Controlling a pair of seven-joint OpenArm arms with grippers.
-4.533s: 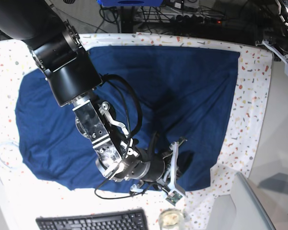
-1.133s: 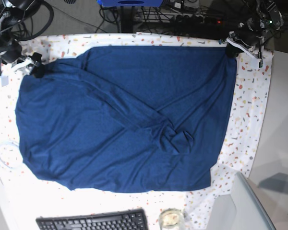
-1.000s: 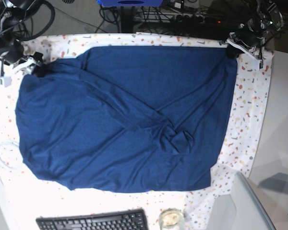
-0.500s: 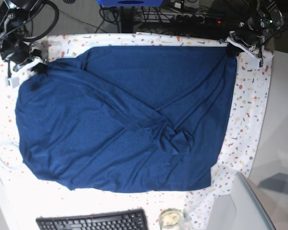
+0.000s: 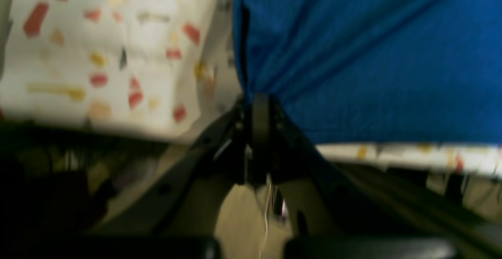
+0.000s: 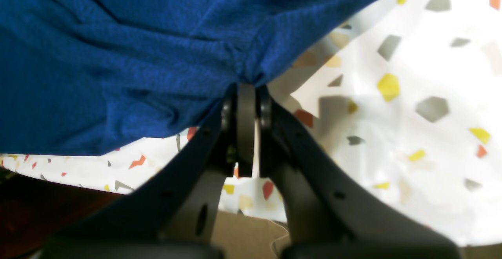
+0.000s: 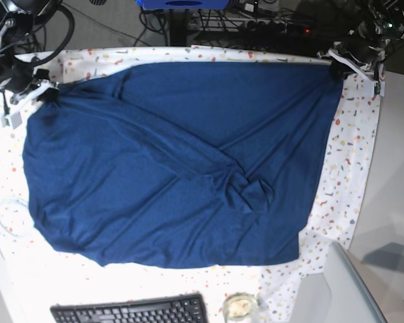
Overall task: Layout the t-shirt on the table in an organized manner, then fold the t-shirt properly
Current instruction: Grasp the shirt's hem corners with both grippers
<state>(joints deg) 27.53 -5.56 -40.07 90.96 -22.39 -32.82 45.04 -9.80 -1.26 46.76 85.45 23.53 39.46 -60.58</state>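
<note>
Base view: t-shirt [image 7: 175, 161] spread dark blue over most of the table [image 7: 353, 168], far edge pulled nearly straight between two corners, near hem ending short of the keyboard [image 7: 128, 313]. Left gripper [image 7: 338, 64] pinched onto the far right corner, right gripper [image 7: 44, 93] pinched onto the far left corner. Long diagonal crease running from far left toward a bunched knot of fabric [image 7: 246, 195] right of centre, near side.

Left wrist view: jaws closed flat on a small tuck of the t-shirt [image 5: 353, 55], tension lines fanning away from the pinch, speckled table [image 5: 98, 55] beside it. Blurred, so depth of bite hard to judge.

Right wrist view: jaws likewise closed on a gathered point of the t-shirt [image 6: 117, 55], only a little cloth between the pads, table [image 6: 411, 94] cover below and to the right.

Risks, as judged from this:
- Slip from the right pinch under further stretching, the bite looking shallow; corner would drop and spring back toward the middle.
- Uneven pull between the two sides, skewing the far edge instead of flattening it.
- Central knot staying trapped, since tension along the far edge alone does little for a fold nearer the hem.
- Table cover caught or dragged along with the shirt if either pinch sits low, wrinkling the surface underneath.
- Too much outward pull, carrying the far corners past the table edge.
</note>
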